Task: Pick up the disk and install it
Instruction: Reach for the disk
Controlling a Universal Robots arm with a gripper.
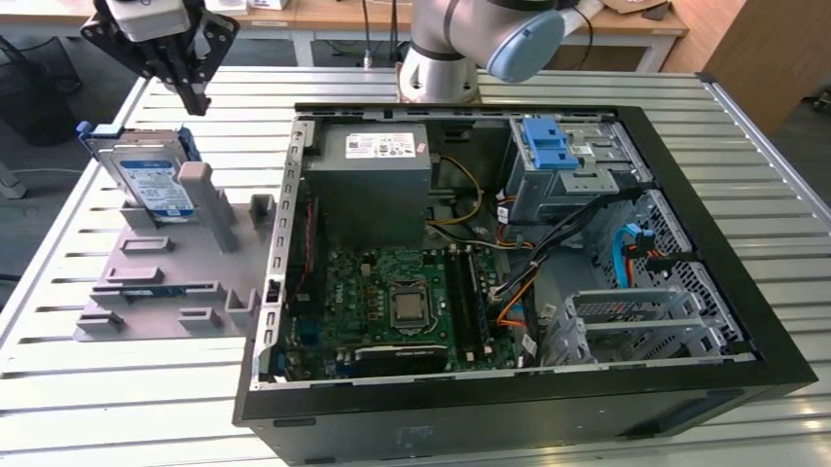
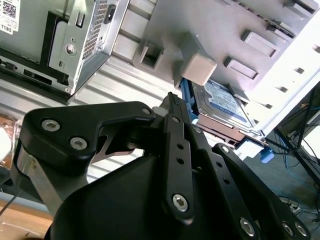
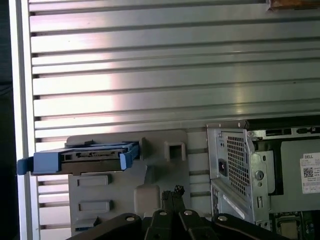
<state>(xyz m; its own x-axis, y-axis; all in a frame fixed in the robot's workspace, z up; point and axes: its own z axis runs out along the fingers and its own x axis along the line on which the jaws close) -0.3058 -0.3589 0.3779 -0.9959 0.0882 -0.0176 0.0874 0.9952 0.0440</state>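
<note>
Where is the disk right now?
On the exterior view's left, the disk stands on edge in the grey holder beside the case, with the gripper above it.

Bright, even light; glare streaks the slatted table [image 3: 150, 95] in the first wrist view; the computer case [image 1: 454, 423] interior lies shadowed.

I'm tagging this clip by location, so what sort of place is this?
Probably a robotics lab or test bench: a robot arm stands on a slatted metal table, beside an open computer case and a grey fixture holding the disk.
</note>
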